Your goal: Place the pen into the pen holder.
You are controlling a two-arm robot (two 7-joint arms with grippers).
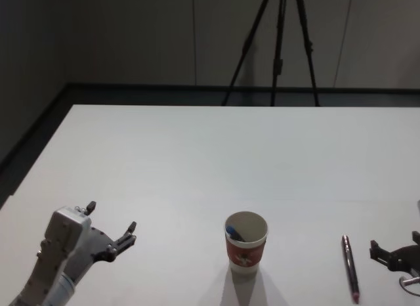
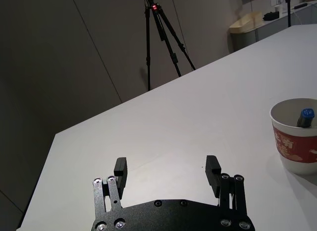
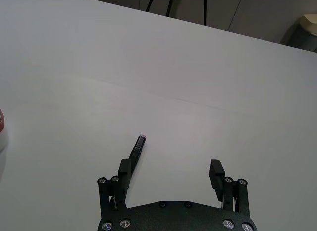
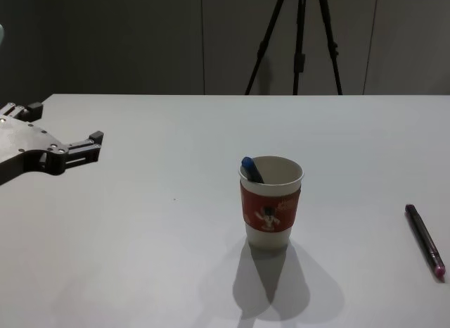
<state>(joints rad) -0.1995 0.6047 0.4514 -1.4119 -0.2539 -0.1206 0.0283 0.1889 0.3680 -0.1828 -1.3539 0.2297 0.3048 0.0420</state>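
At the table's [image 1: 197, 155] left edge, the left gripper [image 1: 111, 215] hovers, fingers spread. Centre stands the tapered paper pen holder [image 1: 246, 250] with its red cardboard sleeve, a blue pen [image 1: 233, 233] inside. Further right, the slim, smooth pen [image 1: 350, 266] lies flat beside the spread right gripper [image 3: 169, 167]. Its round barrel could roll or slip from a pinch.
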